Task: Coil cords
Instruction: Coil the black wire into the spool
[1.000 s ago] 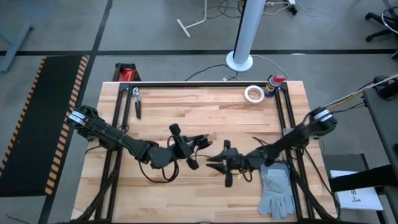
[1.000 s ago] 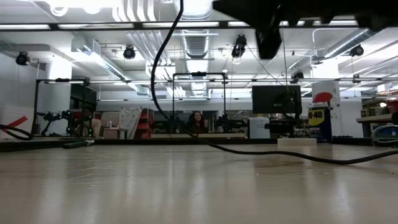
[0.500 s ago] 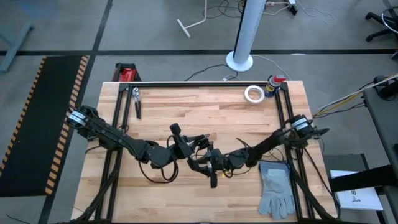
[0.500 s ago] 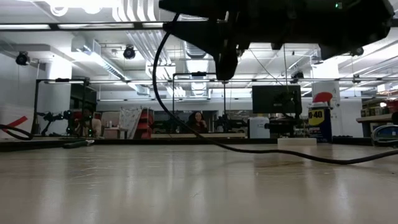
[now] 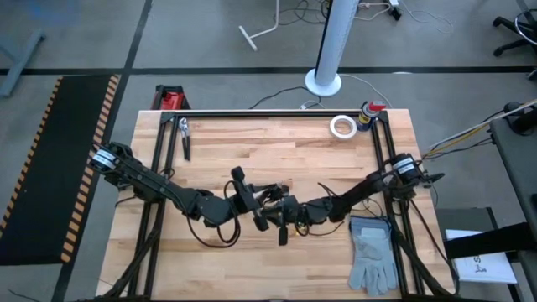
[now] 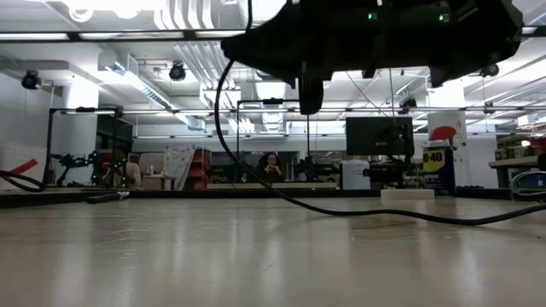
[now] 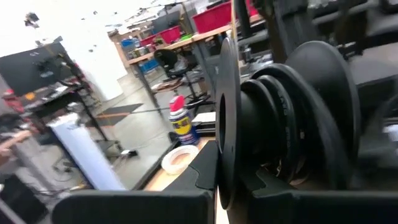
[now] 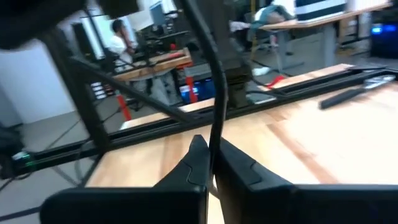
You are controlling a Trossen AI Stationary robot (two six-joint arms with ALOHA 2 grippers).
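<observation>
Mid-table: cord between right hand fingers.

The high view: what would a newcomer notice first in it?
The two dark arms meet at the table's middle, the left hand and the right hand close together over the thin black cord, whose loop lies on the wood below the left arm. A grey glove lies at the near right corner, and a white tape roll at the far edge.

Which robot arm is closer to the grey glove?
The right one. The right end effector is at the table's middle, with its arm passing just above the grey glove. The left end effector sits beside it, slightly farther from the glove.
</observation>
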